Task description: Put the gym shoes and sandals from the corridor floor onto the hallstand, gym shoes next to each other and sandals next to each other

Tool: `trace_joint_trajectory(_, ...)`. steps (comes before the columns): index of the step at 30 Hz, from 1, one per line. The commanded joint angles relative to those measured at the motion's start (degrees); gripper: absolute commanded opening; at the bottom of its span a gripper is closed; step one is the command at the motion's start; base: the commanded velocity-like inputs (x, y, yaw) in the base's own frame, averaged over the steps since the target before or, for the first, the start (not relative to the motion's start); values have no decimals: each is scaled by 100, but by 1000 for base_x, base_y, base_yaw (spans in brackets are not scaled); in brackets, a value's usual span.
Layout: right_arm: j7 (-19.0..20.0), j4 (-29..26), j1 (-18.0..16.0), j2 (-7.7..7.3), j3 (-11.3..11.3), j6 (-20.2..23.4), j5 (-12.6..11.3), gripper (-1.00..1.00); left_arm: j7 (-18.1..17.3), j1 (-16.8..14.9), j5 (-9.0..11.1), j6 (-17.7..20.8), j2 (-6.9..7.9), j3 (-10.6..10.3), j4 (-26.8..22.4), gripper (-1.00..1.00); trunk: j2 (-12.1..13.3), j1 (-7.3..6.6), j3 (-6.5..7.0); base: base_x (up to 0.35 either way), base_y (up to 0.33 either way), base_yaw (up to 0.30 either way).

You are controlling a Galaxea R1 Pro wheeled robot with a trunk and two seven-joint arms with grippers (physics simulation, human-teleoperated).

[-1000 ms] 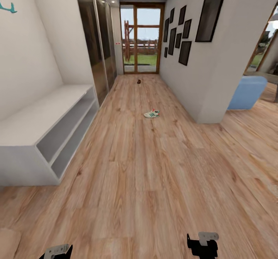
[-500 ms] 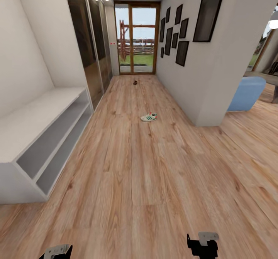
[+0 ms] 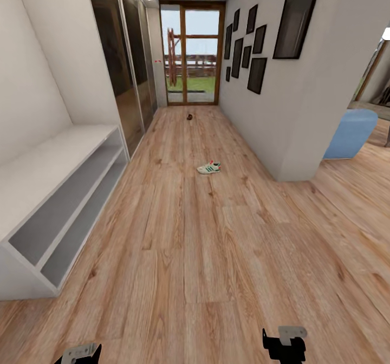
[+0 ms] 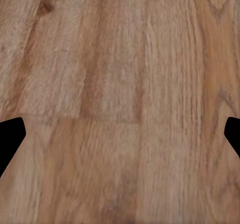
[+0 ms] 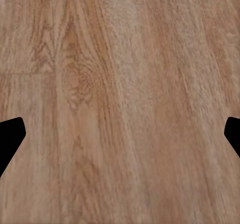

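One white gym shoe (image 3: 209, 167) with green stripes lies alone on the wood-plank corridor floor (image 3: 195, 255), mid-corridor, well ahead of me. Far down the corridor, near the glass door, sits a small dark brown thing (image 3: 190, 117) that looks like a sandal. The other shoe and sandal are out of view. My left gripper (image 3: 78, 353) and right gripper (image 3: 284, 345) hang low at the picture's bottom edge, far from both. In the wrist views the left gripper (image 4: 120, 139) and right gripper (image 5: 120, 139) are open over bare planks, holding nothing.
A light grey two-tier bench (image 3: 49, 190) runs along the left wall. The wall above it looks bare, so I cannot tell if it is the hallstand. Dark mirrored wardrobe doors (image 3: 127, 66) follow it. A wall corner (image 3: 295, 174) and a blue seat (image 3: 349, 134) stand on the right.
The whole head view has shifted: the camera turned and rolled forward slightly, so the bench sits lower left. The shoe, the dark thing and both grippers have not moved themselves.
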Motion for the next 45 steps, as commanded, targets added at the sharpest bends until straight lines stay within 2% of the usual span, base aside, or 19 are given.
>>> trace_joint_trajectory(1,-37,5,-3,0,8,-8,34,100,-60,-4,43,-7,-4,28,8,100,-2,-1,-5,85,0,0)
trace_joint_trajectory(31,-32,9,-3,0,8,-8,41,100,-60,-4,42,-7,-8,27,11,100,-2,-1,-5,306,2,0)
trace_joint_trajectory(45,-28,14,-3,-26,8,-8,60,100,-64,-4,42,-7,-8,27,15,100,-2,-1,-5,335,106,0)
